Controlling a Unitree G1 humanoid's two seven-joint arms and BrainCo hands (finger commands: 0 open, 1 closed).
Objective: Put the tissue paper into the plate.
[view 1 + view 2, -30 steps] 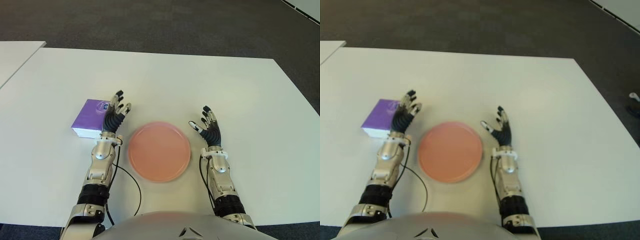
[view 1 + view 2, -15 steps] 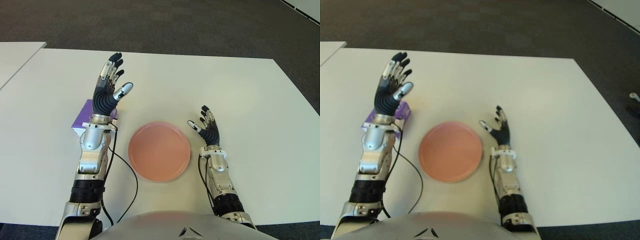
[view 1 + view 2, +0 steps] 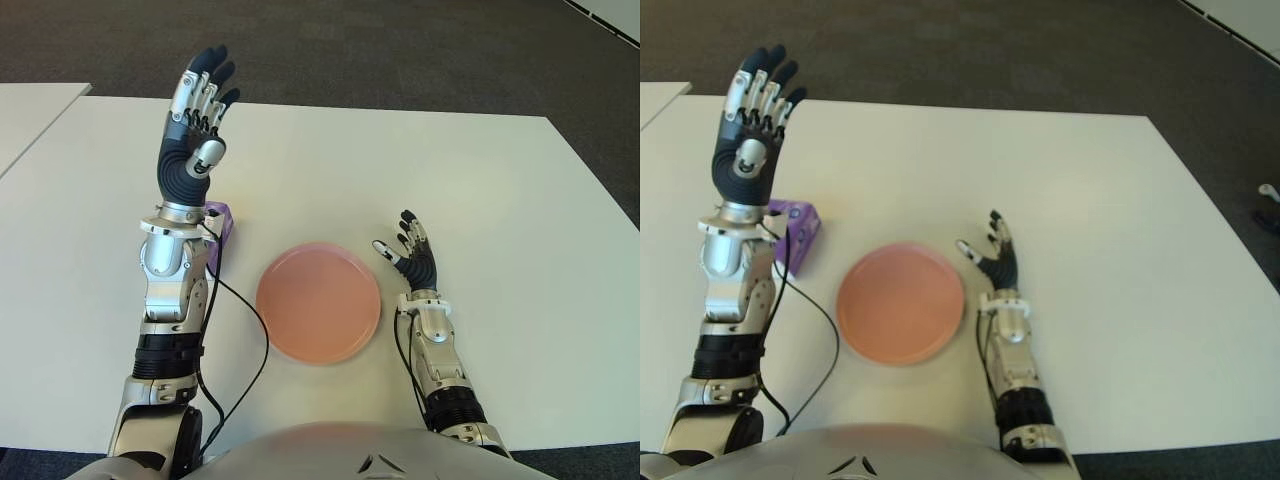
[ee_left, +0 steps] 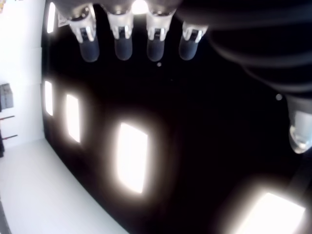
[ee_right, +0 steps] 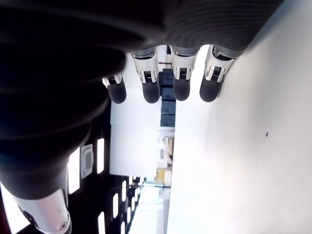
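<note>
A purple tissue pack (image 3: 224, 224) lies on the white table (image 3: 480, 190), mostly hidden behind my left forearm; only its right edge shows. My left hand (image 3: 196, 110) is raised high above the pack, fingers spread and holding nothing. A round pink plate (image 3: 318, 301) sits to the right of the pack, near the table's front. My right hand (image 3: 411, 249) shows just right of the plate, fingers open and holding nothing.
A black cable (image 3: 243, 352) runs from my left wrist down across the table beside the plate. A second white table (image 3: 30, 110) stands at the far left. Dark carpet (image 3: 400, 50) lies beyond the far edge.
My left hand has risen from beside the tissue pack to well above it, fingers still spread. The pack, the plate and the right hand have stayed in place.
</note>
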